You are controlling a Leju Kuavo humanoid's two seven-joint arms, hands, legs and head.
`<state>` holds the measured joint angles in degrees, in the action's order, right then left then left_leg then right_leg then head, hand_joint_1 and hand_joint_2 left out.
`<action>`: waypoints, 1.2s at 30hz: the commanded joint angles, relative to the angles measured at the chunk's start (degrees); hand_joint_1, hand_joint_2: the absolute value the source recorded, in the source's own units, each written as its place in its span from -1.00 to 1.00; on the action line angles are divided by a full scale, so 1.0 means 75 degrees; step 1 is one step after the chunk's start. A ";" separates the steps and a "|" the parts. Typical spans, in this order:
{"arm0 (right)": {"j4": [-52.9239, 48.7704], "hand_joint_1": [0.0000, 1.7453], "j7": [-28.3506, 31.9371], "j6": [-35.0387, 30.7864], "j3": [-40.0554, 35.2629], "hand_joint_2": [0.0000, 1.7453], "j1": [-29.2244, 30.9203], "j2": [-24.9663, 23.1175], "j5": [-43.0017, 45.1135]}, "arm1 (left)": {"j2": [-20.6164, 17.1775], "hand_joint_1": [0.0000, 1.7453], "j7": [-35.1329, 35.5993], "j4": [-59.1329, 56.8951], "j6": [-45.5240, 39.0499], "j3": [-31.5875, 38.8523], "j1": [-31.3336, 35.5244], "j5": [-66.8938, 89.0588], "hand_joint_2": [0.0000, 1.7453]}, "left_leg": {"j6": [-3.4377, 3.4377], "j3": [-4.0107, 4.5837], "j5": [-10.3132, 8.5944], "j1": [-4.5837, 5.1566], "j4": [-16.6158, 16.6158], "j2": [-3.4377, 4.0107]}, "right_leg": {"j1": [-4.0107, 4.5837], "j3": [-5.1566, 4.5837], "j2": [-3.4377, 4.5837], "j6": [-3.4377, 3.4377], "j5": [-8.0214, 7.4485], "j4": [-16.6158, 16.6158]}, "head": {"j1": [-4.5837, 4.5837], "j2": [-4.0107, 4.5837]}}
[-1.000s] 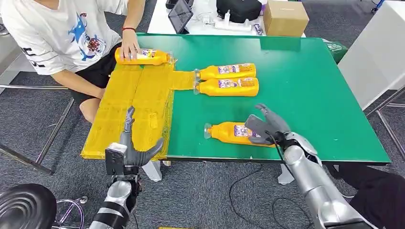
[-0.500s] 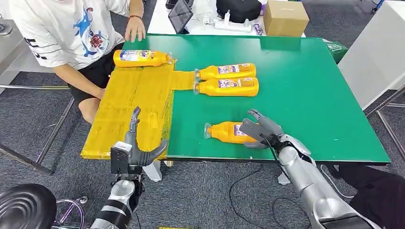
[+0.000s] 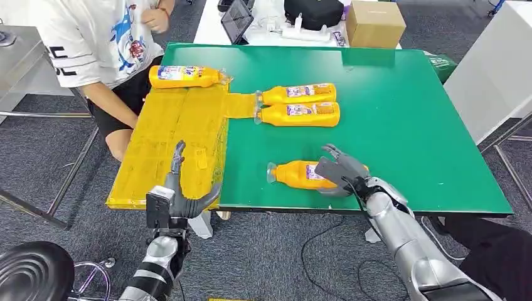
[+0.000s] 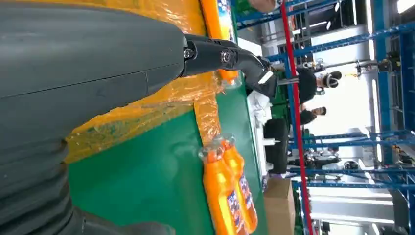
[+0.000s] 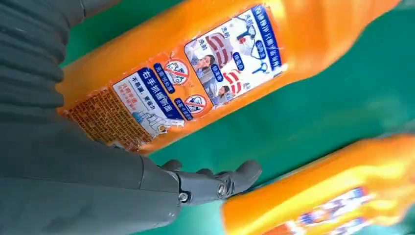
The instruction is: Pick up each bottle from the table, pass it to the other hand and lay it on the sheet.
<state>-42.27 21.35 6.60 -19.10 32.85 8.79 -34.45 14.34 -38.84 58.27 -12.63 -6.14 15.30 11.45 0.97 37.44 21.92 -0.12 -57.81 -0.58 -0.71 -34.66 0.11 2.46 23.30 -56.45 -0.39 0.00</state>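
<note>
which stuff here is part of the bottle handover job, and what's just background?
Job:
- near bottle under the right hand
- pair of bottles mid-table
- bottle on the sheet
- yellow sheet
- left hand, fingers apart, holding nothing

Background:
- cardboard box
- black bag
- tablet
- seated person

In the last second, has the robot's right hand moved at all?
Yes. The right hand has come down over the near bottle, judged against the green table, which has stayed put.
</note>
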 commanded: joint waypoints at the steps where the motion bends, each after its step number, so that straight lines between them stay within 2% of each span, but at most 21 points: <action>1: 0.0855 -1.00 0.0492 0.0651 -0.1147 1.00 0.0738 -0.0123 0.0302 | -0.0029 -1.00 -0.0074 -0.0965 -0.0024 -0.0230 0.0630 -0.0098 1.00 | -0.0008 -0.0026 0.0013 -0.0003 -0.0004 0.0031 | 0.0004 0.0019 0.0022 -0.0012 0.0004 -0.0002 | 0.0003 0.0000; 7: 0.1127 -1.00 -0.0375 0.1031 -0.2155 1.00 0.1403 0.0565 0.0037 | -0.0085 -1.00 -0.0035 -0.0999 -0.0025 -0.0162 0.0561 -0.0186 1.00 | 0.0001 -0.0023 0.0003 0.0001 -0.0006 0.0004 | 0.0001 0.0020 -0.0006 -0.0007 0.0008 -0.0004 | 0.0003 0.0000; 8: 0.1299 -1.00 -0.1175 0.1176 -0.3041 1.00 0.1626 0.0755 -0.0775 | -0.0067 -1.00 0.0156 -0.1068 0.0077 -0.0127 0.0565 -0.0270 1.00 | 0.0002 -0.0020 0.0002 0.0003 -0.0005 0.0007 | -0.0002 0.0015 0.0000 -0.0005 0.0006 -0.0003 | 0.0003 0.0000; 11: 0.1786 -0.98 -0.1468 0.0898 -0.3531 1.00 0.1741 0.0521 -0.1043 | -0.0046 -1.00 0.0226 -0.1107 0.0121 -0.0127 0.0480 -0.0306 1.00 | 0.0002 -0.0016 0.0002 0.0005 -0.0001 0.0017 | -0.0003 0.0015 0.0011 -0.0005 0.0002 0.0001 | 0.0000 0.0000; 17: 0.2281 -0.72 -0.1824 0.1035 -0.4120 1.00 0.1818 0.0248 -0.1204 | -0.0011 -1.00 0.0241 -0.1207 0.0096 -0.0119 0.0547 -0.0308 1.00 | -0.0007 -0.0038 0.0009 -0.0003 0.0001 0.0018 | 0.0002 0.0038 0.0010 -0.0016 0.0007 0.0007 | 0.0003 0.0000; 19: 0.2384 -0.70 -0.1946 0.1025 -0.4263 1.00 0.1841 0.0203 -0.1279 | 0.0005 -1.00 0.0270 -0.1247 0.0084 -0.0122 0.0567 -0.0301 1.00 | -0.0002 -0.0024 -0.0001 0.0000 0.0002 0.0003 | -0.0001 0.0023 -0.0003 -0.0008 0.0003 0.0006 | 0.0000 0.0000; 20: 0.2397 -0.72 -0.2055 0.0951 -0.4347 1.00 0.1830 0.0190 -0.1363 | 0.0007 -1.00 0.0283 -0.1268 0.0066 -0.0133 0.0566 -0.0283 1.00 | -0.0005 -0.0032 0.0003 -0.0006 0.0000 0.0001 | 0.0005 0.0034 -0.0006 -0.0012 0.0006 0.0007 | 0.0003 0.0000; 23: 0.2454 -1.00 -0.2419 0.0613 -0.4571 1.00 0.1922 0.0113 -0.1665 | 0.0028 -1.00 0.0275 -0.1131 0.0067 -0.0059 0.0450 -0.0309 1.00 | -0.0004 -0.0044 0.0006 -0.0006 0.0001 0.0014 | 0.0006 0.0043 0.0004 -0.0012 0.0005 0.0011 | 0.0000 0.0000; 25: 0.2426 -1.00 -0.2483 0.0691 -0.4674 1.00 0.2048 0.0131 -0.1780 | 0.0038 -1.00 0.0257 -0.1012 0.0070 -0.0009 0.0405 -0.0328 1.00 | 0.0000 -0.0030 0.0001 -0.0003 -0.0002 0.0010 | 0.0003 0.0028 0.0003 -0.0007 0.0002 0.0006 | 0.0003 0.0000; 28: 0.2347 -0.60 -0.2492 0.0654 -0.4715 1.00 0.2038 0.0124 -0.1847 | 0.0082 -1.00 0.0231 -0.0859 0.0092 0.0073 0.0370 -0.0385 1.00 | 0.0000 -0.0030 0.0003 -0.0004 -0.0003 0.0008 | 0.0003 0.0032 0.0001 -0.0007 0.0003 0.0005 | 0.0000 0.0000; 29: 0.2347 0.00 -0.2492 0.0652 -0.4718 1.00 0.2024 0.0117 -0.1848 | 0.0084 -1.00 0.0231 -0.0856 0.0091 0.0073 0.0371 -0.0385 1.00 | 0.0002 -0.0023 -0.0002 -0.0001 -0.0001 0.0004 | 0.0000 0.0024 -0.0001 -0.0005 0.0001 0.0005 | 0.0000 0.0000; 30: 0.2342 0.82 -0.2495 0.0638 -0.4724 1.00 0.1992 0.0104 -0.1854 | 0.0093 -1.00 0.0231 -0.0848 0.0099 0.0070 0.0361 -0.0388 1.00 | -0.0004 -0.0048 0.0012 -0.0007 -0.0008 0.0014 | 0.0007 0.0051 0.0003 -0.0014 0.0010 0.0006 | 0.0000 0.0000; 31: 0.2323 1.00 -0.2530 0.0570 -0.4743 1.00 0.1964 0.0094 -0.1896 | 0.0097 -1.00 0.0239 -0.0851 0.0101 0.0081 0.0357 -0.0390 1.00 | 0.0000 -0.0029 0.0001 -0.0001 -0.0002 0.0007 | 0.0001 0.0032 0.0000 -0.0007 0.0003 0.0005 | 0.0003 0.0000; 36: 0.2104 1.00 -0.2542 0.0261 -0.4540 1.00 0.2015 0.0176 -0.1824 | 0.0107 -1.00 0.0197 -0.0796 0.0135 0.0147 0.0316 -0.0416 1.00 | -0.0003 -0.0037 0.0003 -0.0003 -0.0003 0.0011 | 0.0003 0.0037 0.0002 -0.0011 0.0004 0.0004 | 0.0003 0.0000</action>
<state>-28.74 2.54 10.14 -50.49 46.68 10.29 -48.41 14.88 -37.24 53.07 -12.06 -6.45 17.14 8.72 1.01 37.34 21.87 -0.09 -57.82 -0.57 -0.75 -34.56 0.10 2.48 23.28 -56.44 -0.37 0.00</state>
